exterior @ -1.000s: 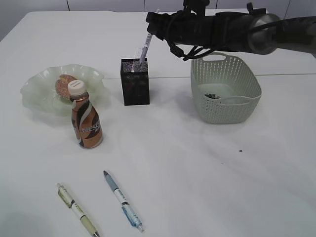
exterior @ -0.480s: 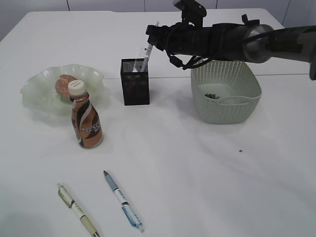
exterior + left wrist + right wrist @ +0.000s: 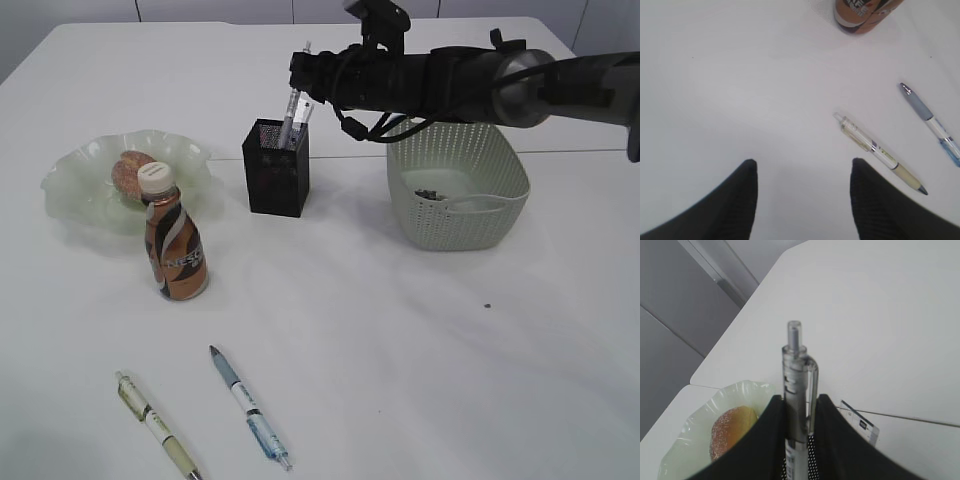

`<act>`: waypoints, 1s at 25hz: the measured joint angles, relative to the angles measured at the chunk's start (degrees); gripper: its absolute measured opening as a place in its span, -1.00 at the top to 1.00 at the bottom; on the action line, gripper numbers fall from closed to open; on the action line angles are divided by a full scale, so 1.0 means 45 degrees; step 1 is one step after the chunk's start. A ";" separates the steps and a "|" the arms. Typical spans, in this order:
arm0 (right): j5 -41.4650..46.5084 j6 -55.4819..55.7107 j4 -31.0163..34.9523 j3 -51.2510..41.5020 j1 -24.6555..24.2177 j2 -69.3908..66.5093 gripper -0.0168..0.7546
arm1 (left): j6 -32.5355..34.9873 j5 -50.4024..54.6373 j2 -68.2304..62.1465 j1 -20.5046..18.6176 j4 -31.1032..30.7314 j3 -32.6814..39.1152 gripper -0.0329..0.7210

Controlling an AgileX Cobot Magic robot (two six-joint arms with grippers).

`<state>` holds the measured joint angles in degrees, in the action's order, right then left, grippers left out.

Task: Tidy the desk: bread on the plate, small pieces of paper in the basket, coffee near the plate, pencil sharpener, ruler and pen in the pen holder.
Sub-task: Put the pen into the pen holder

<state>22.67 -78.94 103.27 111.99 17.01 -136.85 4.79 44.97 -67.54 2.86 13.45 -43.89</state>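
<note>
My right gripper [image 3: 303, 80] [image 3: 800, 397] is shut on a clear grey pen [image 3: 293, 110] [image 3: 799, 375] whose lower end stands inside the black mesh pen holder [image 3: 275, 170]. A white strip [image 3: 860, 422], perhaps the ruler, sticks up beside it. Bread [image 3: 128, 168] [image 3: 732, 430] lies on the pale green plate [image 3: 75, 185], and the coffee bottle [image 3: 176, 245] stands just in front. Two pens lie near the front edge, one yellowish [image 3: 155, 425] [image 3: 880, 152] and one blue [image 3: 248, 405] [image 3: 932, 122]. My left gripper [image 3: 803, 162] hovers open left of them. The pencil sharpener is out of view.
A grey-green basket [image 3: 500, 170] stands right of the holder with small scraps on its bottom. My right arm [image 3: 480, 80] stretches across above the basket's rear. A dark speck [image 3: 487, 306] lies on the white table.
My right gripper has shifted slightly left and down with the pen, which now stands more upright and deeper in the holder. The holder has turned a little. My left gripper has not moved.
</note>
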 joint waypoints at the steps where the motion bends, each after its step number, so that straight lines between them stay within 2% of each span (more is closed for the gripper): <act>1: 0.0021 -0.0028 0.0000 0.0000 0.0000 0.0000 0.63 | 0.0000 0.0000 0.0000 0.0000 0.0000 0.0000 -0.24; 5: 0.0021 -0.0166 0.0000 0.0000 0.0000 0.0000 0.56 | 0.0000 0.0000 0.0000 0.0000 0.0000 0.0000 -0.24; 10: 0.0049 -0.0241 0.0000 0.0000 0.0000 0.0000 0.17 | 0.0000 0.0000 0.0000 0.0000 0.0000 0.0000 -0.24; 12: 0.0049 -0.0241 0.0000 0.0000 0.0000 0.0000 0.07 | 0.0000 0.0000 0.0000 0.0000 0.0000 0.0000 -0.24; 21: 0.0024 0.0032 -0.0189 0.0000 0.0000 0.0736 0.01 | 0.0000 0.0000 0.0000 0.0000 0.0000 0.0000 -0.24; 23: 0.0024 0.0991 -0.0836 0.0000 0.0000 0.1155 0.01 | 0.0000 0.0000 0.0000 0.0000 0.0000 0.0000 -0.24; 25: 0.0024 0.2449 -0.2398 0.0000 0.0000 0.1546 0.01 | 0.0000 0.0000 0.0000 0.0000 0.0000 0.0000 -0.24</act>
<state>22.78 -67.92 92.48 111.99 17.01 -129.90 4.79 44.97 -67.54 2.86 13.45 -43.89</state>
